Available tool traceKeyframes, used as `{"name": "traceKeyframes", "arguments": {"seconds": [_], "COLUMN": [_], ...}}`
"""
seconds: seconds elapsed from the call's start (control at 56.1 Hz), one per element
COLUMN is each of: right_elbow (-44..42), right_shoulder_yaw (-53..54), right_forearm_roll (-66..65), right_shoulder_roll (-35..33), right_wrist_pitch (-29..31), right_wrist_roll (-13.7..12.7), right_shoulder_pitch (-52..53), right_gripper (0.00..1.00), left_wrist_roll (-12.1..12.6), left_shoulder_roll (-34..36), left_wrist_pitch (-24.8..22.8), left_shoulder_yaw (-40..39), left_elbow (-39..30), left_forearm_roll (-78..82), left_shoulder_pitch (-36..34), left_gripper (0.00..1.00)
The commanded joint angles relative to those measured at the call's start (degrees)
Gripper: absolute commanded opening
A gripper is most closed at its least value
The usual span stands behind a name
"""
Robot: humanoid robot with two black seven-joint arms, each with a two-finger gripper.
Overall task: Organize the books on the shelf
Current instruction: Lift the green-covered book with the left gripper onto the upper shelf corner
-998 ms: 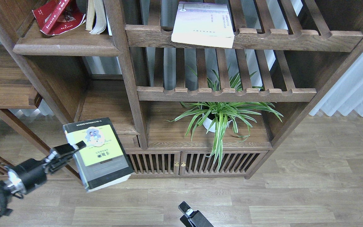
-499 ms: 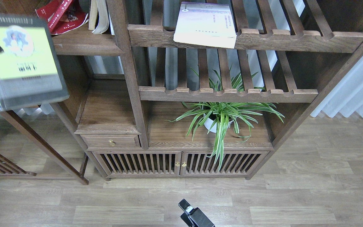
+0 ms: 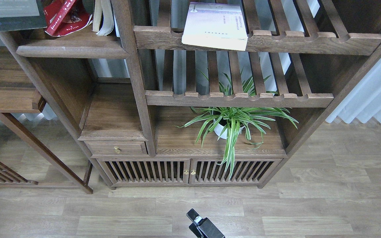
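The thick black-edged book (image 3: 10,15) has been carried higher since half a second ago; only its lower part is seen at the top left corner, over the shelf (image 3: 71,49). The left pincer is out of view. The red paperback (image 3: 65,16) lies on that shelf, the lavender-white paperback (image 3: 214,26) on the slatted rack (image 3: 309,41). Whether the right pincer (image 3: 194,219) is apart cannot be told.

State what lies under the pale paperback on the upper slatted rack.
The pale paperback rests on the rack's slats and notched front rail, overhanging it. Far below stands a spider plant. The slats directly beneath the book are covered.
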Motion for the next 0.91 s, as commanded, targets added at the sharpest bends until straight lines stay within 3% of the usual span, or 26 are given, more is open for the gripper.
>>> {"name": "traceKeyframes", "arguments": {"seconds": [0.0, 0.392, 0.891], "right_elbow": [0.03, 0.03, 0.03], "right_shoulder_yaw": [0.02, 0.37, 5.64], "right_forearm_roll": [-0.01, 0.08, 2.63], "right_shoulder_roll": [-0.11, 0.06, 1.38], "right_wrist_pitch": [0.0, 0.0, 0.0], "right_wrist_roll": [0.0, 0.0, 0.62], "right_shoulder_pitch": [-0.14, 0.21, 9.52], "right_gripper": [0.99, 0.99, 0.99], "left_wrist_roll": [1.18, 2.15, 1.97], "left_shoulder_roll": [-1.78, -7.84, -17.51], "left_wrist_pitch": [-0.01, -0.01, -0.01], "left_shoulder_yaw": [-0.15, -1.03, -1.82], "left_elbow": [1.02, 6.2, 18.33], "left_forearm_roll": [3.82, 16.13, 26.24], "left_shoulder_pitch": [-2.78, -12.71, -16.85], "left_gripper": [0.03, 0.03, 0.04]}}
